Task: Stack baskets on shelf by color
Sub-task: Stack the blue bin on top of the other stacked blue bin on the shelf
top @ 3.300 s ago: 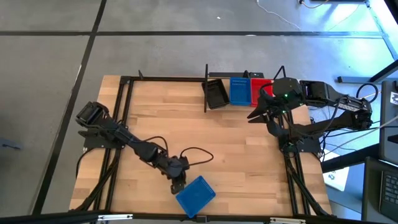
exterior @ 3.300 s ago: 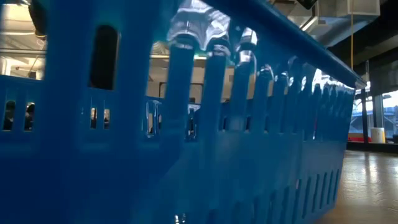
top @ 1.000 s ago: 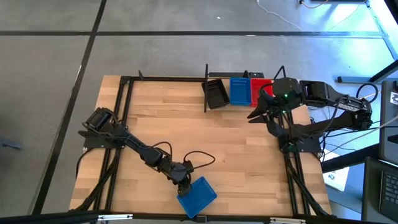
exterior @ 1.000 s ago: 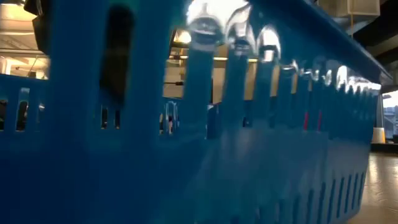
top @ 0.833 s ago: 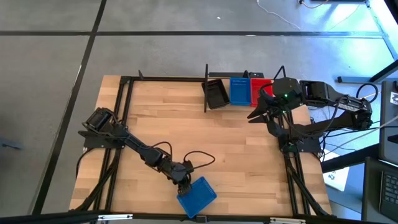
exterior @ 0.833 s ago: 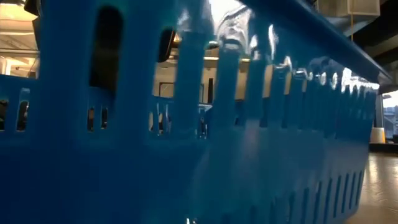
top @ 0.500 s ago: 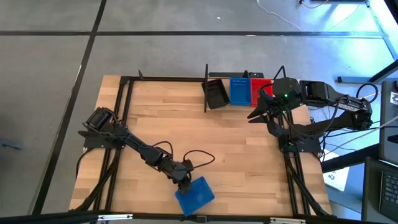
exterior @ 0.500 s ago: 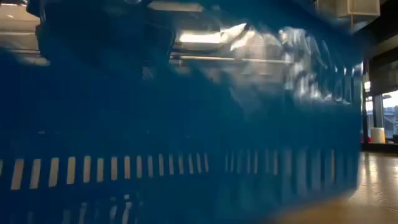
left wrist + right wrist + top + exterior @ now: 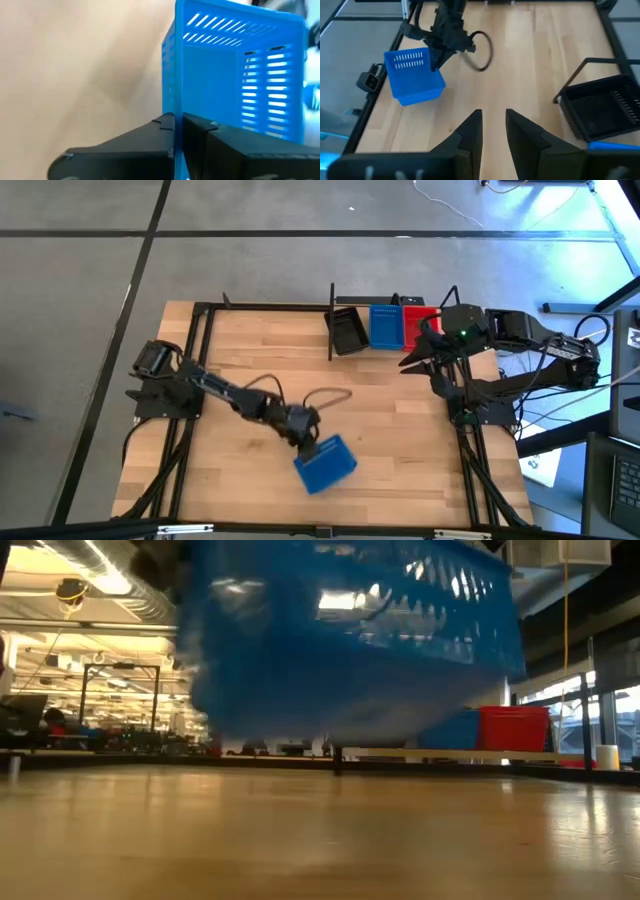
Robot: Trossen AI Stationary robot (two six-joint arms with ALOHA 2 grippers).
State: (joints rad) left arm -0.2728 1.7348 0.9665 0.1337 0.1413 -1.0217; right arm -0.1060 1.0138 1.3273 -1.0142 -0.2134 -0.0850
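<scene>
Blue basket: hanging tilted and clear of the table, over its near-middle part; the low view is showing daylight under its base.
Left pincer: clenching one wall of the blue basket at the rim; the left wrist view is showing both fingers pressed on either side of that wall.
Shelf: sitting at the far edge of the table, right of centre; holding a black basket, a blue one and a red one side by side.
Right pincer: hovering near the shelf's right end, fingers parted, holding nothing.
Step in hand: carrying, grasp and lift judged done.
Next move: calling for travel toward the shelf, levelling the basket, then nesting it squarely into the blue one without clipping the posts.
</scene>
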